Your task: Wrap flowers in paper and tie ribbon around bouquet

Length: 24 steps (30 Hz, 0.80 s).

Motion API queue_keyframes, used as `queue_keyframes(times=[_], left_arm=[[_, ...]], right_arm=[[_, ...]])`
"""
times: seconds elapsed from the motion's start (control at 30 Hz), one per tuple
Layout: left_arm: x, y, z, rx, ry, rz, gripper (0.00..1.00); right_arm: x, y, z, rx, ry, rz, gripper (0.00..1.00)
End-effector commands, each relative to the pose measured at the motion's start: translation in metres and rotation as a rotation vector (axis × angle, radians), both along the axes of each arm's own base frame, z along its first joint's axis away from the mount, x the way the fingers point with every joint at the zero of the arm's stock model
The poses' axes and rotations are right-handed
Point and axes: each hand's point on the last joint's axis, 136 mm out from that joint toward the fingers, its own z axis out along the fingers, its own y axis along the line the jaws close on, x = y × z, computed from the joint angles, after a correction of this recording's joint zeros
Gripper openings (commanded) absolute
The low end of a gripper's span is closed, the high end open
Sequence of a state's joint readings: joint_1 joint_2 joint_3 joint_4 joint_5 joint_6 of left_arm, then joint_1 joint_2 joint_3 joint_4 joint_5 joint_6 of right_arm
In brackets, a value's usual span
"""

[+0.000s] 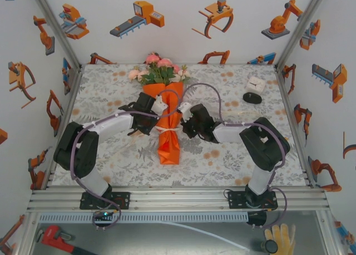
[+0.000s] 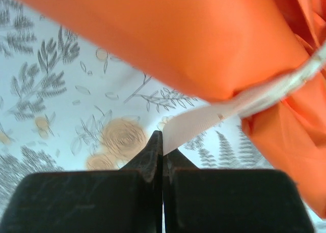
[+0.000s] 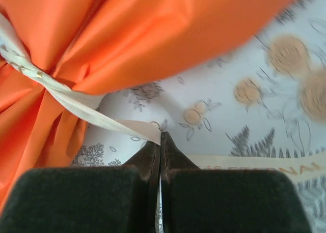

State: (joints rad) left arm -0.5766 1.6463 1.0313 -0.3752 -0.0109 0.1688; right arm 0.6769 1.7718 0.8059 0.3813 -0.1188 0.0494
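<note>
Bouquet (image 1: 169, 127) lying along the middle of the floral-print surface (image 1: 111, 166), its narrow end toward the arm bases. The flowers (image 1: 158, 71) fan out at the far, wide end. The orange paper (image 1: 168, 149) is cinched at the waist by the cream ribbon (image 1: 169, 131).

Left claw (image 2: 162, 141) is fully closed, pinching one flat tail of the ribbon (image 2: 204, 121) at its fingertips. Right claw (image 3: 160, 141) is likewise closed on the opposite tail (image 3: 76, 103), which runs taut to the twisted band.

Handling: the ribbon is thin, soft and probably slippery, so it is best gripped flat, as here. The paper is light and creases readily. The whole bundle is likely light enough to slide or roll if the tails are pulled unevenly, and the blooms look fragile and are better left untouched.

Surroundings: a small white box on a black disc (image 1: 253, 91) stands well apart at the far right. A cream printed strip (image 3: 254, 164) lies flat beyond the right claw; whether it belongs to the same ribbon cannot be told. The arms' own cables (image 1: 206, 88) arch near the bouquet.
</note>
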Motion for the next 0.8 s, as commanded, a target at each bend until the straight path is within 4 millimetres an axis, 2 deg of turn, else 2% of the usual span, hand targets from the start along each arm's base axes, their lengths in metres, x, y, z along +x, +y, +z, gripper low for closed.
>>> queue_keyframes(times=[0.0,0.07,0.13,0.17,0.23,0.33,0.47,0.6,0.77], left_arm=[[-0.003,0.014,0.017,-0.126,0.032,0.337,0.0],[-0.005,0.023,0.013,-0.192,0.046,0.504,0.0],[-0.007,0.039,0.005,-0.211,0.033,0.664,0.0],[-0.007,0.052,0.001,-0.203,0.004,0.744,0.0],[-0.011,0.079,-0.005,-0.167,-0.041,0.867,0.0],[-0.015,0.114,-0.009,-0.151,-0.094,0.987,0.0],[-0.024,0.151,-0.016,-0.258,-0.074,1.138,0.0],[-0.03,0.17,-0.017,-0.274,-0.084,1.197,0.0],[-0.037,0.176,-0.023,-0.253,-0.071,1.219,0.0]], right_arm=[[0.034,-0.053,0.008,0.2,-0.018,-0.522,0.0],[0.038,-0.08,0.003,0.286,0.043,-0.763,0.0],[0.037,-0.1,-0.002,0.289,0.116,-0.957,0.0],[0.035,-0.108,-0.004,0.264,0.133,-1.018,0.0],[0.031,-0.127,-0.003,0.34,0.102,-1.126,0.0],[0.023,-0.169,-0.01,0.447,0.113,-1.312,0.0],[0.01,-0.209,-0.011,0.435,0.11,-1.453,0.0],[-0.01,-0.248,-0.016,0.482,0.103,-1.6,0.0],[-0.031,-0.279,-0.009,0.506,0.04,-1.717,0.0]])
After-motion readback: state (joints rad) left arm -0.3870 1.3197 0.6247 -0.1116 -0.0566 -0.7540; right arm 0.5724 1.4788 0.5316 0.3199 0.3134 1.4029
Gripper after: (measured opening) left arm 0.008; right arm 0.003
